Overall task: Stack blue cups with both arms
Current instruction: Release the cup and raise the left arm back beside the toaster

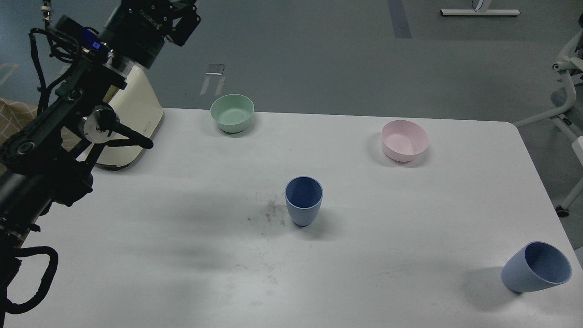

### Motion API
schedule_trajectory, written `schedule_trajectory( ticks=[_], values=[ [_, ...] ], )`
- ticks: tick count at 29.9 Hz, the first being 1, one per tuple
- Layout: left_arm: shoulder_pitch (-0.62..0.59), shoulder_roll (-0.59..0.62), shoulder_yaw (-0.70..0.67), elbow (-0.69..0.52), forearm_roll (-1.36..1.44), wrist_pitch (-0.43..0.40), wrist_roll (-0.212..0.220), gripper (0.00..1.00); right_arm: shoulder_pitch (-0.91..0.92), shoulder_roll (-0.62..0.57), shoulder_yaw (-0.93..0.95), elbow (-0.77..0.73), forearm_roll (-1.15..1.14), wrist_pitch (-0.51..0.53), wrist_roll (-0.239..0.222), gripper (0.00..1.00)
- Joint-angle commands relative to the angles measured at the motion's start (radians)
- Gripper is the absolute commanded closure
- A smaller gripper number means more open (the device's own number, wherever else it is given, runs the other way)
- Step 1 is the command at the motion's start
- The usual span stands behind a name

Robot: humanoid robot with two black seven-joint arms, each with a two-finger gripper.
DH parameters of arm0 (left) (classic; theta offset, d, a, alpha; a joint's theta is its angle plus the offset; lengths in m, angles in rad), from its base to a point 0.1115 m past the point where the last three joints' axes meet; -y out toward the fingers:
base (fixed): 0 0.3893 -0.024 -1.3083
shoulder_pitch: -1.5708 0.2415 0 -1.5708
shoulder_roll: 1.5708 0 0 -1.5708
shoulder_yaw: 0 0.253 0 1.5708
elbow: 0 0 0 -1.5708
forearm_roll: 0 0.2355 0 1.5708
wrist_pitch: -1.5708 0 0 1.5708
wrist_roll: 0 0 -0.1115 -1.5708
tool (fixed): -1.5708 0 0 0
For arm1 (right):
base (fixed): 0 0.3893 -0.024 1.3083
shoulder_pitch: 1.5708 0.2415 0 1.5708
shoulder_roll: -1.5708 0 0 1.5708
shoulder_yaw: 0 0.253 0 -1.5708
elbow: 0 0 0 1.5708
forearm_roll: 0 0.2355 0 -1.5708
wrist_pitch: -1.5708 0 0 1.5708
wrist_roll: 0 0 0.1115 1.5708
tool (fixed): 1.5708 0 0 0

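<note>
One blue cup (304, 200) stands upright in the middle of the white table (182, 273), with nothing touching it. The second blue cup (536, 267) stands upright at the table's front right corner, its mouth facing up. My left arm (82, 100) rises at the far left, high above the table and far from both cups. Its far end (182, 20) reaches the view's top edge, and its fingers cannot be told apart there. My right arm and gripper are out of view.
A pale green bowl (232, 112) sits at the back centre and a pale pink bowl (404, 140) at the back right. A cream toaster (132, 109) stands at the back left, partly behind my left arm. Dark scuffs (268, 212) mark the table left of the middle cup.
</note>
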Motion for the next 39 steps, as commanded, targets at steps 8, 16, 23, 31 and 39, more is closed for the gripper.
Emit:
schedule_trajectory(
  ticks=[8, 16, 23, 31, 39],
  values=[
    [0.057, -0.015, -0.085, 0.001, -0.113, 0.007, 0.129, 0.02, -0.249, -0.093, -0.018, 0.335, -0.452, 0.000, 0.005, 0.00],
    [0.069, -0.003, -0.067, 0.001, -0.078, 0.019, 0.132, 0.02, -0.473, -0.117, -0.020, 0.375, -0.601, 0.000, 0.007, 0.00],
    [0.069, -0.015, -0.067, -0.003, 0.029, 0.021, 0.131, 0.02, -0.631, -0.113, -0.020, 0.398, -0.655, 0.000, 0.007, 0.00],
    [0.068, -0.017, -0.064, -0.010, 0.034, 0.019, 0.129, 0.02, -0.694, -0.111, -0.022, 0.406, -0.667, 0.000, 0.007, 0.00],
    [0.069, -0.015, -0.064, -0.011, 0.034, 0.019, 0.128, 0.02, -0.729, -0.102, -0.048, 0.403, -0.752, 0.000, 0.004, 0.11]
  ],
)
